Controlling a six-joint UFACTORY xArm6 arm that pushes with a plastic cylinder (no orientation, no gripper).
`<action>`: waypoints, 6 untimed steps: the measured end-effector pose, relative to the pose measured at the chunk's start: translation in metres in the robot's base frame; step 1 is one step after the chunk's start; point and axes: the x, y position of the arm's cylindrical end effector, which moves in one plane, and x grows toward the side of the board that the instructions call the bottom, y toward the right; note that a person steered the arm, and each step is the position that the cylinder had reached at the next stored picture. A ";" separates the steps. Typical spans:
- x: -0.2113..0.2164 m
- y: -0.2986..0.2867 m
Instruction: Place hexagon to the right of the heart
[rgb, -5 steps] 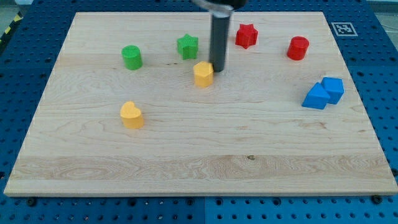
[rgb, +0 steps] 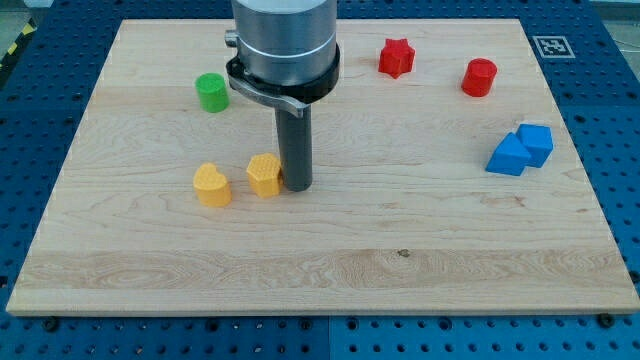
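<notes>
While my tip (rgb: 296, 186) is resting against the right flank of the yellow hexagon (rgb: 264, 174), I am judging the placing step to be nearly finished: the hexagon is sitting just beside the yellow heart (rgb: 211, 185), on the heart's right, a narrow strip of bare wood showing between them, both lying left of the tabletop's (rgb: 400, 280) middle and somewhat nearer its bottom edge than its top.

What the next move is calling for, as I read it, is restraint. Any further push leftward is risking the hexagon knocking into the heart and shifting it, so I would be thinking of easing away toward the right edge, without dragging the block along.

As for fingers, I am carrying none (only a straight dark rod under a broad grey collar), so nothing is spread or pinched; the rod's end is merely touching, or all but touching, the hexagon's side and holding nothing.

Elsewhere, a green cylinder (rgb: 211, 92) is standing near the top-left corner, a red star (rgb: 396, 57) and a red cylinder (rgb: 479, 77) are sitting along the top edge, and two blue blocks (rgb: 521, 150) are touching each other by the right edge, all well apart from my work.
</notes>
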 end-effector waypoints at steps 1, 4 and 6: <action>-0.028 0.009; 0.006 -0.008; -0.063 0.157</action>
